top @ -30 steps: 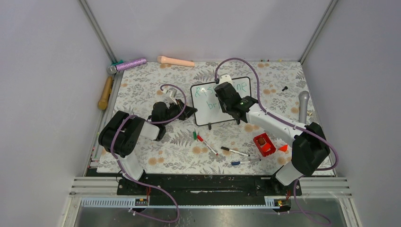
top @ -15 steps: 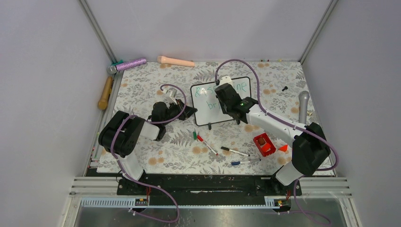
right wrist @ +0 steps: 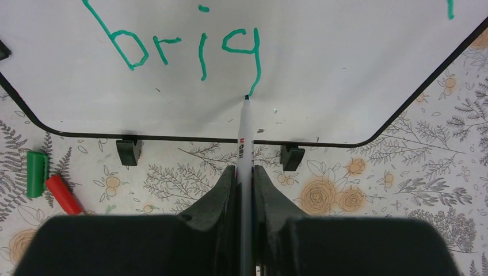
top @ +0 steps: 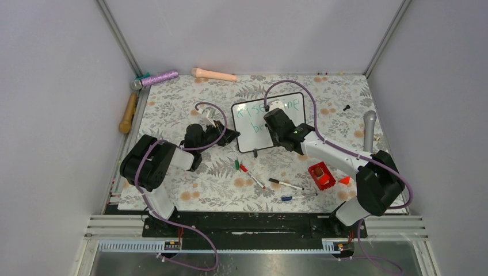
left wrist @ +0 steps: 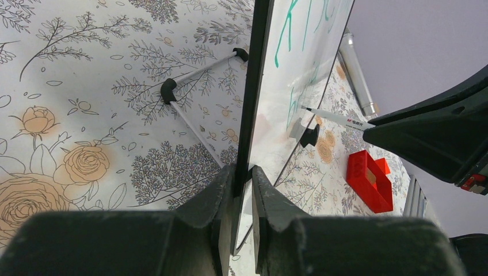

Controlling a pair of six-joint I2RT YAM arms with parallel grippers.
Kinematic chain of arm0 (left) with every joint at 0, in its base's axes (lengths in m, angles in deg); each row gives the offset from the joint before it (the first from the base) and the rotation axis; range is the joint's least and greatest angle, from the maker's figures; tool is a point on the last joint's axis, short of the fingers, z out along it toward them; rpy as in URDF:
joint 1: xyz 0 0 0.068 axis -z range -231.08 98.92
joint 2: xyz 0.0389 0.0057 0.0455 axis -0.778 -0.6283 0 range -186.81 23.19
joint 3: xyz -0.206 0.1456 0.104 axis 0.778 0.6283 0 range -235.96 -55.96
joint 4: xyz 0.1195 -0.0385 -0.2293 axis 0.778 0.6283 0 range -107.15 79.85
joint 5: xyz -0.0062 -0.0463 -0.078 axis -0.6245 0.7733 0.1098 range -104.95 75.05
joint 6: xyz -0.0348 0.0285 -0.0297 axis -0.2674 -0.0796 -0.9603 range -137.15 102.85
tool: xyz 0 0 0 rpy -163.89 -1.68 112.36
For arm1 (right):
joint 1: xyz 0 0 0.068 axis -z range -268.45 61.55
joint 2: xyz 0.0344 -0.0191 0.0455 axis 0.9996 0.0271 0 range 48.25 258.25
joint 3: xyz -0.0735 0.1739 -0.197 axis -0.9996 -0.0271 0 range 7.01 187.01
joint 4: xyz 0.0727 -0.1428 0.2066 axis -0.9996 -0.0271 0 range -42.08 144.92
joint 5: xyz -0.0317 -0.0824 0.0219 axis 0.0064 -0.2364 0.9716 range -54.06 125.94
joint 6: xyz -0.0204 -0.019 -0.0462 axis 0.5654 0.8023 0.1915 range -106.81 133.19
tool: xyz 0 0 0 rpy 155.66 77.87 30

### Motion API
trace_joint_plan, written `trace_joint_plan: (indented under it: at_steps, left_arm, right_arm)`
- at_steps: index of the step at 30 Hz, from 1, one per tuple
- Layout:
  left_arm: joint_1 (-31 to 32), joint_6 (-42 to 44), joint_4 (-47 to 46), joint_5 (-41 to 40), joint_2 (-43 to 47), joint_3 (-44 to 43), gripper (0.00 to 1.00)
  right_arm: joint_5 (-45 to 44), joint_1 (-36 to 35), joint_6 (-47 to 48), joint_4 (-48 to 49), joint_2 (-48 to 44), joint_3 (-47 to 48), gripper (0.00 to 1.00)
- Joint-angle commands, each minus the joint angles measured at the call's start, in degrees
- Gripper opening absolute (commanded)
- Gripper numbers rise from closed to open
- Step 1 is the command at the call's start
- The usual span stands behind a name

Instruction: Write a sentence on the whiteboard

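Pinching a marker [right wrist: 246,135] in the right end effector [right wrist: 244,171], tip on the whiteboard [right wrist: 351,69] just under green letters [right wrist: 184,49]; clamping the whiteboard's edge with the left end effector [left wrist: 243,175].

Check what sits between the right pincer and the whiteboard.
Only the marker that the right pincer grips; its tip touches the whiteboard. Shows in the right wrist view.

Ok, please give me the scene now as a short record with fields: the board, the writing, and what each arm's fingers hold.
whiteboard: resting on two black feet
sentence: green, lower line reads "brig", unfinished
left fingers: closed on the whiteboard's black edge
right fingers: closed on a marker
marker tip: at the tail of the "g"
nearby: green cap and red pen on the table
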Motion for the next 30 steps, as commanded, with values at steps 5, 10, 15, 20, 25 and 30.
trace_joint_plan:
  at_steps: [5, 10, 15, 20, 25, 30]
  left_arm:
    - [-0.4, 0.6, -1.9, -1.1, 0.5, -0.7, 0.0]
    - [-0.4, 0.6, -1.9, -1.1, 0.4, -0.8, 0.0]
    - [-0.3, 0.6, -1.9, -1.1, 0.5, -0.7, 0.0]
    - [-0.4, 0.3, -2.1, -1.1, 0.4, -0.7, 0.0]
    - [-1.3, -1.0, -3.9, -0.4, -0.3, -0.3, 0.0]
    - [-1.4, -1.1, -3.9, -0.2, -0.3, -0.4, 0.0]
  right_arm:
    - [3.7, 0.5, -1.9, 2.9, -0.2, 1.1, 0.0]
    - [4.1, 0.4, -1.9, 3.0, 0.0, 2.6, 0.0]
    - [3.3, 0.5, -1.3, 3.0, -0.4, 3.7, 0.0]
    - [3.5, 0.4, -0.5, 3.0, -2.8, 3.2, 0.0]
    - [2.2, 0.9, -0.2, 3.4, -5.9, 1.5, 0.0]
    - [1.3, 2.2, 0.9, 3.4, -6.7, 2.1, 0.0]
